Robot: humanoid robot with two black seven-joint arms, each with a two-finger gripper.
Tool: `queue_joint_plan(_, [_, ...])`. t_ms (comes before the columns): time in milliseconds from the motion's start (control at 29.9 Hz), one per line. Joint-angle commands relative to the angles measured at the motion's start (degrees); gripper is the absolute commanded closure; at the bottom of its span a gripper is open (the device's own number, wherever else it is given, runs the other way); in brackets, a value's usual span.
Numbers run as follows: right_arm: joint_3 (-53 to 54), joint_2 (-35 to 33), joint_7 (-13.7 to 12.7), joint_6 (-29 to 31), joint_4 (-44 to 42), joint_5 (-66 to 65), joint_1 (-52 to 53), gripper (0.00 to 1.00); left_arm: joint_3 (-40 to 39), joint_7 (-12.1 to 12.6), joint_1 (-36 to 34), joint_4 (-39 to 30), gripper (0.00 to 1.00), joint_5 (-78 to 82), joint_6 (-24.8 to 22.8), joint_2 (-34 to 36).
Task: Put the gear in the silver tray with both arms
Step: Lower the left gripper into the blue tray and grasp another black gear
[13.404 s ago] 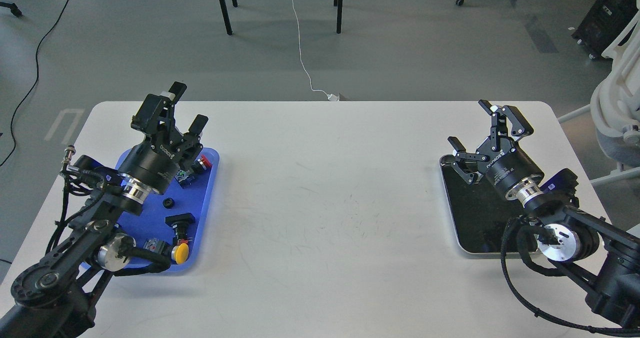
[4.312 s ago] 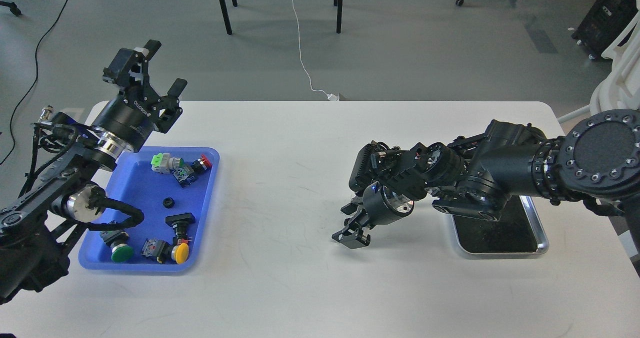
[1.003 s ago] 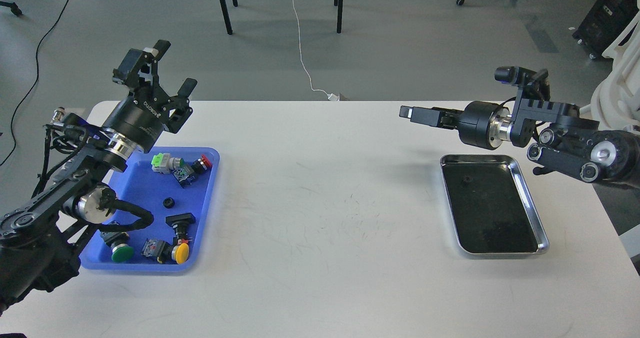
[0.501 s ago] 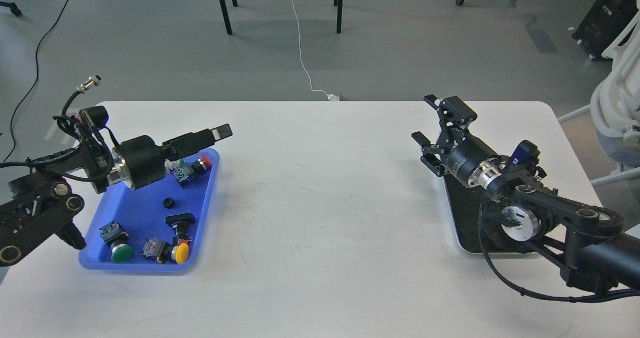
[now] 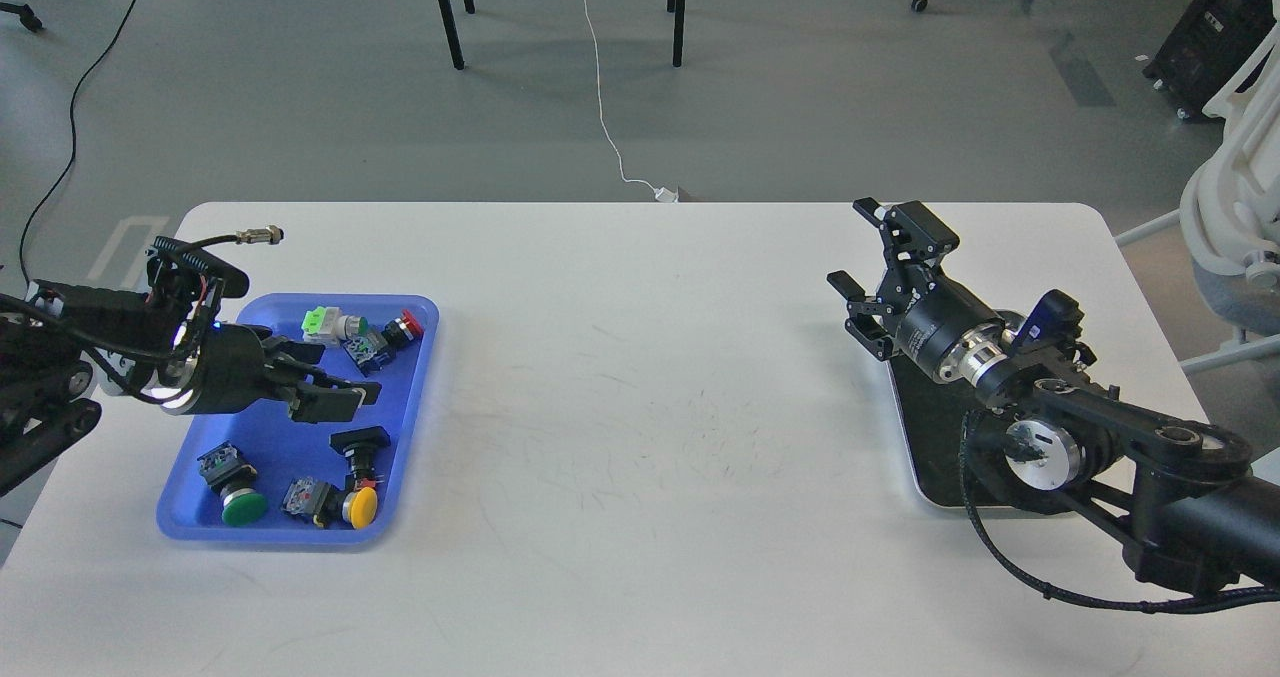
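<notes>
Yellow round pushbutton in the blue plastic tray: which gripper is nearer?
Left. The left gripper hangs over the blue plastic tray, which holds the yellow round pushbutton; the right gripper is across the table.

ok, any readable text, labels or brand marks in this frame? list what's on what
Nothing reads clearly.
Right gripper: white print on its black body, too small and blurred to read.
Left gripper: no print visible.
Push buttons in the blue tray: no legible labels.
Silver-rimmed black tray: no markings.
</notes>
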Motion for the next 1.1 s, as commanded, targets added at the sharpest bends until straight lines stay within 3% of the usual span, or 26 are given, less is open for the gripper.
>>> queue_joint_plan(0, [0.0,-0.5,0.0,0.0,0.1,0.0,0.1,0.07,0.1,0.0,-0.2,0.4,0.06,-1.8,-0.1,-0.7])
queue_joint_plan(267, [0.0,-0.6,0.0,0.0,0.3,-0.2,0.1,0.07,4.4,0.0,-0.1,3.1,0.06,-1.0,-0.1,-3.5])
queue_joint_plan(568, [-0.1,-1.7,0.0,0.1,0.4,-0.4,0.1,0.06,4.7,0.0,-2.4,7.4,0.15,2.7,-0.1,-6.9])
queue_joint_plan(869, [0.0,-1.8,0.0,0.1,0.4,-0.4,0.1,0.06,4.9,0.0,-3.3,11.2,0.15,2.9,-0.1,-7.0])
queue_joint_plan(1070, [0.0,-1.8,0.0,0.1,0.4,-0.4,0.0,0.06,7.3,0.0,-3.3,11.4,0.22,3.0,-0.1,-6.5])
